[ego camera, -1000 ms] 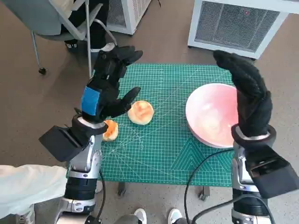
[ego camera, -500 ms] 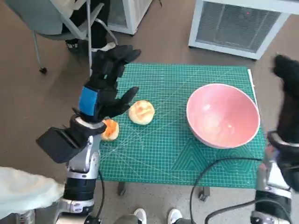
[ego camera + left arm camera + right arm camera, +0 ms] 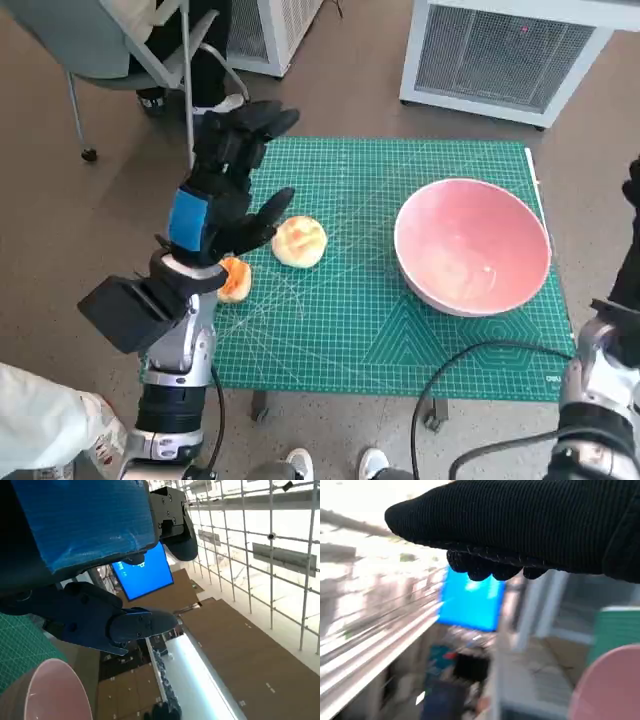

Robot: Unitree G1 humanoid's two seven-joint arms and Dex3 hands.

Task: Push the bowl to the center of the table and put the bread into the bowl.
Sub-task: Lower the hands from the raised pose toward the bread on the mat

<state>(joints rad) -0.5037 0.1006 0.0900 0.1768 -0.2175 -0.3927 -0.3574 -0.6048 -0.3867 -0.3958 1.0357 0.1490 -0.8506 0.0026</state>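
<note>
Green cutting mat (image 3: 350, 310) covers your counter, with the pink bowl (image 3: 472, 245) sitting on the right side of it. The bread (image 3: 300, 241) is left of center, nothing holding it. Your left hand (image 3: 222, 185) hovers over it with fingers spread, empty. Your right hand (image 3: 530, 525) is off the right edge; can't tell its fingers.

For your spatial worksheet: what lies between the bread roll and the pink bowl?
Only bare green cutting mat separates the bread roll from the pink bowl, seen in the head view.

L hand (image 3: 225, 185) raised, spread, R hand (image 3: 530, 527) off-table
</note>
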